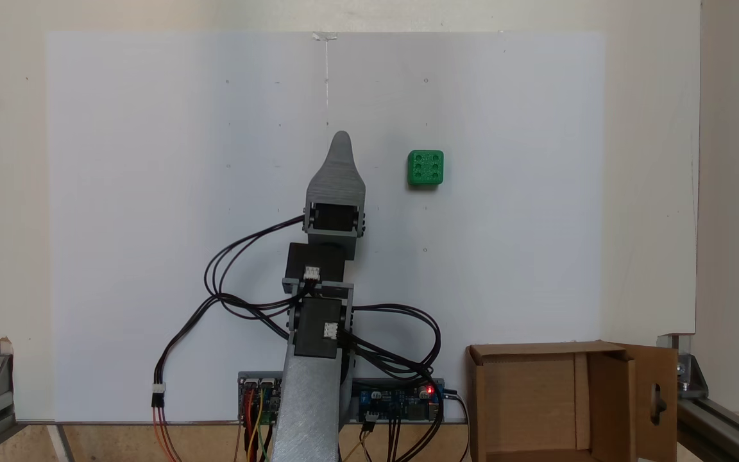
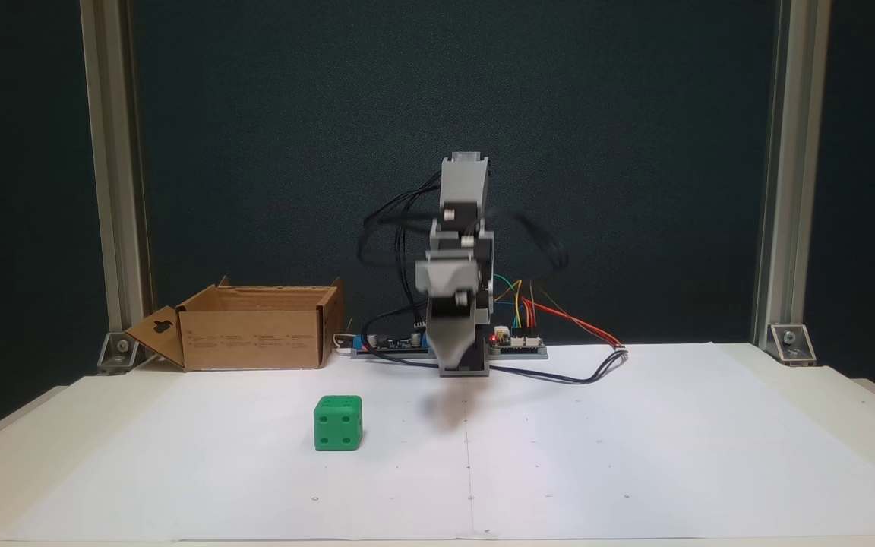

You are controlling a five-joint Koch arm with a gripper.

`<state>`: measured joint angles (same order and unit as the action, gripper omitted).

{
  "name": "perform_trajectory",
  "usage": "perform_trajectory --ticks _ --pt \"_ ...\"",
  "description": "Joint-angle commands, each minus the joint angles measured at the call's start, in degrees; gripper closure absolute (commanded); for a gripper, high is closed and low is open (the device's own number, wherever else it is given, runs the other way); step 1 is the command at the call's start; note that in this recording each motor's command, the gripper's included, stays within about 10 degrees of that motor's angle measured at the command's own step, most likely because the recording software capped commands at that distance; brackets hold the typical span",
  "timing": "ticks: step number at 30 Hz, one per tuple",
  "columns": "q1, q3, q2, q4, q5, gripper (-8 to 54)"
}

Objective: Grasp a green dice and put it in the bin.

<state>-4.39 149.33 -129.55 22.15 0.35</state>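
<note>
The green dice [image 1: 425, 167] sits alone on the white paper sheet [image 1: 151, 192] that covers the table, six pips up in the fixed view from above and four pips facing the camera in the fixed view from the front [image 2: 339, 422]. It stands flat, well apart from everything else.

The gripper [image 1: 341, 144] hangs above the sheet, off to the dice's left in the top-down picture and clear of it. Its jaws lie one over the other from above, and from the front the tip [image 2: 454, 357] is blurred, so I cannot tell whether it is wide or narrow (nothing shows between them).

The bin [image 1: 539, 350] stands beside the arm's base and circuit boards [image 1: 401, 401], flaps upright, the keyhole flap turned outward [image 2: 158, 332].
</note>
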Motion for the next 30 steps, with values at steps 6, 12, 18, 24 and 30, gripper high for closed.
perform_trajectory --ticks 6,12,18,24,30 --pt "0.0 -16.9 -6.2 -28.1 0.9 1.7" --pt "-0.4 -25.5 -5.6 -47.3 1.0 2.5" --pt "-1.6 -33.8 -1.0 -57.4 1.0 2.5" --pt "-3.3 -44.4 9.1 -70.3 1.1 2.5" --pt "-5.7 -52.1 20.2 -78.3 1.0 2.5"
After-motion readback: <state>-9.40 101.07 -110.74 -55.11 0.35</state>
